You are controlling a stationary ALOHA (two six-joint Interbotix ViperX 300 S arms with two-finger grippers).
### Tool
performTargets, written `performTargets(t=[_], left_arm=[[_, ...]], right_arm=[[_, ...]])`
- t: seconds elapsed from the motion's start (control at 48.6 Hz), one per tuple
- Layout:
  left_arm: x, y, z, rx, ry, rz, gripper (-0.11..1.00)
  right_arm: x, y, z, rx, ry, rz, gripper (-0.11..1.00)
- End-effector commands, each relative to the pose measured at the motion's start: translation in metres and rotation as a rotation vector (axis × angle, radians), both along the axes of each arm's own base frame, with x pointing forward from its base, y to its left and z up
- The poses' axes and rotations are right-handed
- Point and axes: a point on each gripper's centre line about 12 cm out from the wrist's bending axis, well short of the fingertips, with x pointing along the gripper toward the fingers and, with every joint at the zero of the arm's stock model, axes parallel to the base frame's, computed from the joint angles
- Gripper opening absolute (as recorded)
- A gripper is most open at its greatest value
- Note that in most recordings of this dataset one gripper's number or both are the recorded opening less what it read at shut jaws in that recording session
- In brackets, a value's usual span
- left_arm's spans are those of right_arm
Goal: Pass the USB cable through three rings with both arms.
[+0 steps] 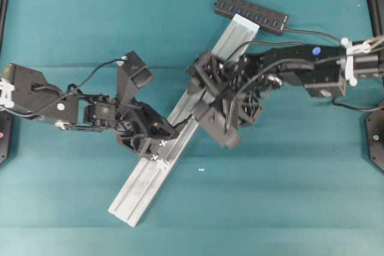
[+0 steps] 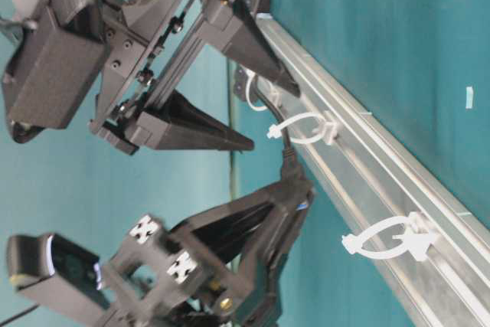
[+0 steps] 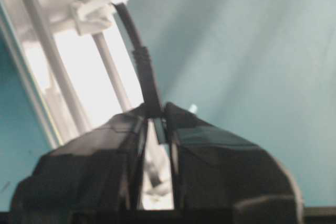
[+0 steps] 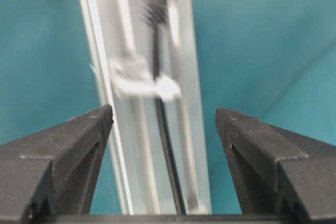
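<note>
My left end effector (image 3: 157, 121) pinches the cable (image 3: 140, 61) plug just past the second ring (image 2: 302, 129), my right end effector (image 4: 164, 124) gapes at twelve o'clock, so next I must thread the third ring (image 2: 387, 239).

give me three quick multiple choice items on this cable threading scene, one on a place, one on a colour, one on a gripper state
1. Where does the black multi-port hub bar lie?
A. by the silvery aluminium rail's upper end
B. by its lower end
C. under the left arm

2. What colour is the table surface?
A. white
B. teal
C. red

3. How is the left gripper?
A. wide open
B. shut on the thin black USB cable
C. out of view

Answers: 1 A, the overhead view shows it there. 2 B, in every view. 3 B, the left wrist view shows the plug end pinched; the right gripper is open.
</note>
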Motion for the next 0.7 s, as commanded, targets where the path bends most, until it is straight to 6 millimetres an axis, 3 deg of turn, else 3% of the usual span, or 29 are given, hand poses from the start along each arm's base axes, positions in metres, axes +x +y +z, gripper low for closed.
performTargets(t=[0.0, 0.329, 0.678], left_arm=[[-0.001, -0.002, 0.015, 0.001, -0.046, -0.008, 0.11], [-0.009, -0.004, 0.021, 0.002, -0.060, -0.013, 0.11], [-0.010, -0.004, 0.021, 0.001, -0.057, -0.012, 0.11]], right_arm=[[0.005, 0.009, 0.007, 0.006, -0.028, 0.010, 0.85], [0.022, 0.017, 0.015, 0.053, -0.136, -0.061, 0.85], [0.025, 0.019, -0.002, 0.094, -0.106, -0.112, 0.83]])
